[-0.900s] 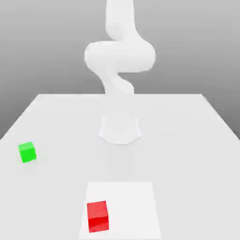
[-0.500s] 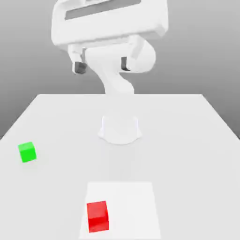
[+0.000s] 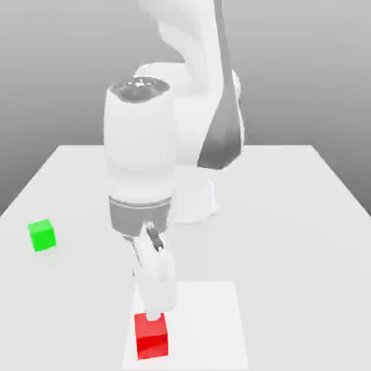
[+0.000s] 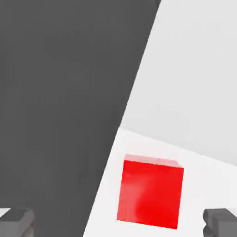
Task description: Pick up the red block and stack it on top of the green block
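The red block (image 3: 151, 337) sits near the table's front edge on a lighter square patch. Just above it hangs my gripper (image 3: 153, 316), pointing down, its white fingers (image 3: 156, 288) reaching almost to the block's top. In the hand view the red block (image 4: 150, 193) lies between the two dark fingertips (image 4: 15, 221), which stand wide apart on either side, so the gripper (image 4: 118, 224) is open and holds nothing. The green block (image 3: 41, 235) rests alone on the table toward the exterior view's left, well away from the gripper.
The white table (image 3: 290, 217) spreads out around the blocks. The arm's round base (image 3: 197, 204) stands at the table's middle, behind the lowered hand. The lighter square patch (image 3: 210, 319) lies at the front. Beyond the table's edge in the hand view is dark floor (image 4: 60, 92).
The arm swung forward and down from high above the table to just over the red block. Neither block has moved.
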